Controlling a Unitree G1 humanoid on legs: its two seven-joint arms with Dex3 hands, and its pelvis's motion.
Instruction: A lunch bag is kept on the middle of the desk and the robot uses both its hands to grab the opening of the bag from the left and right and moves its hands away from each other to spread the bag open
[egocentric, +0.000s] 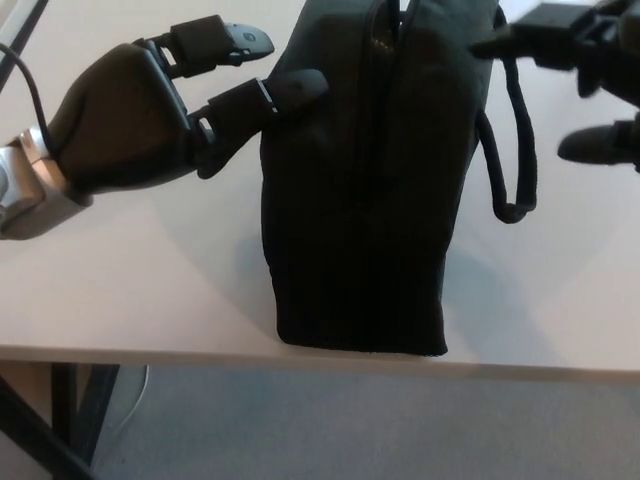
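A black lunch bag (370, 190) stands upright on the pale desk (150, 290), its zip seam running along the top and a carry strap (510, 150) hanging on its right side. My left hand (140, 110) is at the bag's upper left, fingers apart, with its thumb tip touching the bag's side and the upper finger just short of it. My right hand (590, 70) comes in at the upper right, open, one finger reaching the bag's top right edge near the strap. Neither hand holds the fabric.
The desk's front edge (300, 355) runs just below the bag's base, with grey floor beneath. A black cable (25, 85) loops by my left wrist. Desk legs (70, 410) show at lower left.
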